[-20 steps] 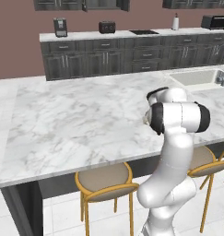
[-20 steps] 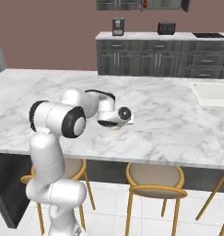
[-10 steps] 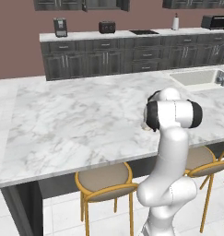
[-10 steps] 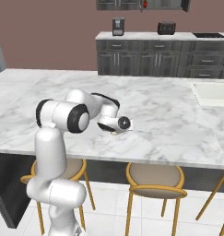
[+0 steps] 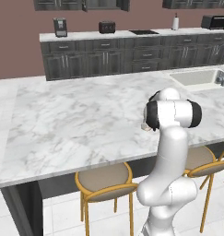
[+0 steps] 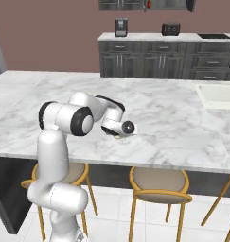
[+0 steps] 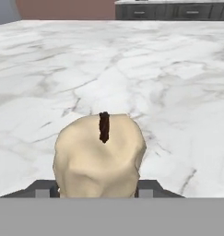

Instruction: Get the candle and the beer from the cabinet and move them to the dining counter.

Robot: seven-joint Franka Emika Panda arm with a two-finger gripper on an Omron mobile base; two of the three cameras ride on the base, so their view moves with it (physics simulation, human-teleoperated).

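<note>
Left base view: you're parked at the stool side of the dining counter. The arm folds over its near edge, and the arm's own body hides most of the hand. The sink sits at the counter's far right. Beyond the counter, a toaster and a coffee machine stand on the wall counter.

Right base view: the gripper hangs low over the dining counter, close to its near edge, well left of the sink. A sliver of cream shows under the hand.

Hand view: the candle sits between the fingers, dark wick toward the camera, with the marble of the dining counter spread behind it. You've got the claw closed on the candle
</note>
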